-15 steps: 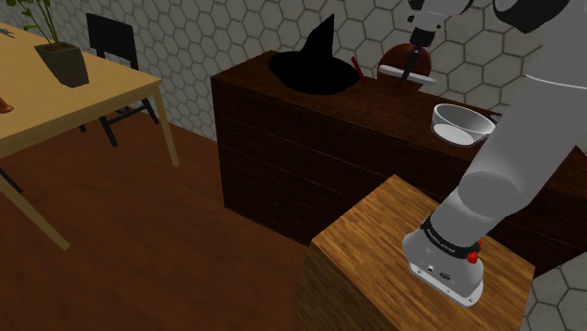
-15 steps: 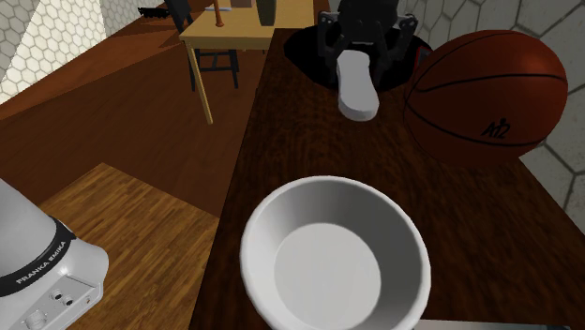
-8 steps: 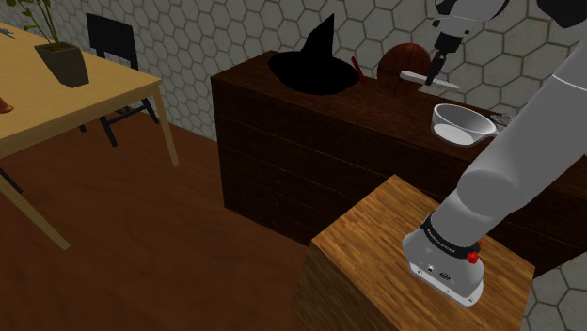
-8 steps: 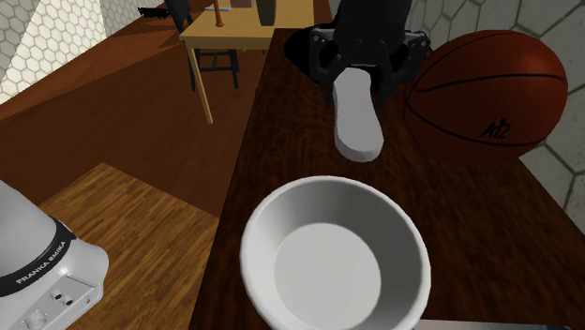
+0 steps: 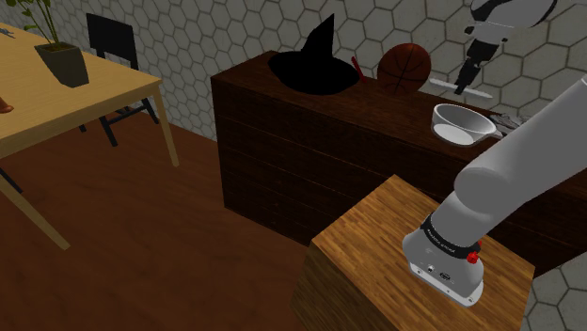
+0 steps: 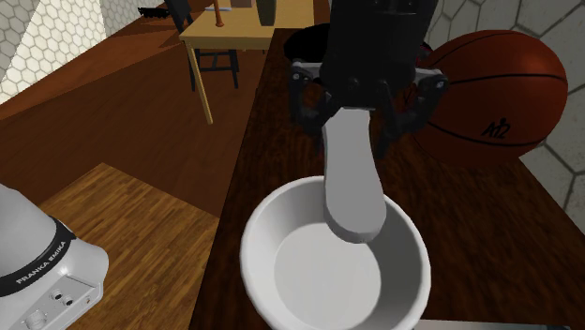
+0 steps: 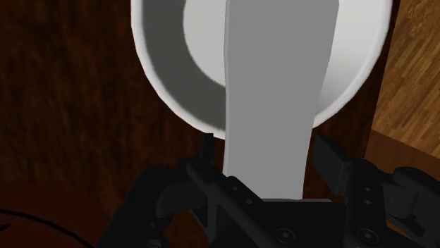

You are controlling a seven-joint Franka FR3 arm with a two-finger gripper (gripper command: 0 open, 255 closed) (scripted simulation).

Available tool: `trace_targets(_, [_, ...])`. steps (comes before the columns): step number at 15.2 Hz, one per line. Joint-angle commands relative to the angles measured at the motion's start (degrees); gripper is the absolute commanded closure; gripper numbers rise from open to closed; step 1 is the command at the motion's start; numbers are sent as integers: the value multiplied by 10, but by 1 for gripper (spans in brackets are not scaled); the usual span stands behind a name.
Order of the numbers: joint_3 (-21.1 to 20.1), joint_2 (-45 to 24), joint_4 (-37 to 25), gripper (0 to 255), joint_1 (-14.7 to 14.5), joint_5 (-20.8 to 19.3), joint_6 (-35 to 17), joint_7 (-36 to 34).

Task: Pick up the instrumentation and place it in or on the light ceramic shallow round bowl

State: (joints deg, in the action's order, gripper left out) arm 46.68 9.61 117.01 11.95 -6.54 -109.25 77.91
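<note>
Gripper (image 6: 358, 120): upper centre of the second exterior view, fingers clamped on one end of the plain grey flat instrument (image 6: 352, 183).
Instrument: free end hangs over the white bowl (image 6: 261, 234), lower centre, on the dark counter (image 6: 281, 112).
Basketball (image 6: 487, 89): upper right.

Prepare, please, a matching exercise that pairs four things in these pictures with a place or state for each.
Things:
1. grey flat instrument
2. white bowl
3. basketball
4. black pointed hat

Places or states:
a. stands on the dark counter, near its end at the shoulder view's left
b. clasped in the claw
c. rests on the counter, below the claw
d. orange-brown, beside the hexagon-tiled wall

Pairs: 1-b; 2-c; 3-d; 4-a
</note>
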Motion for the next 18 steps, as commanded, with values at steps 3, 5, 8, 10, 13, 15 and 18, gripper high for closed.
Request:
trace_targets(3, [21,33,18,255,25,-29,3,33])
trace_targets(5, [32,42,29,255,35,-39,-3,49])
trace_targets(8, [37,34,47,255,34,-35,-26,52])
trace_targets(10, [41,29,58,255,34,-33,-42,55])
trace_targets(13, [48,19,75,255,32,-27,-66,60])
trace_targets(15, [53,11,85,255,31,-22,-82,64])
trace_targets(18, [60,-3,100,255,29,-13,-107,72])
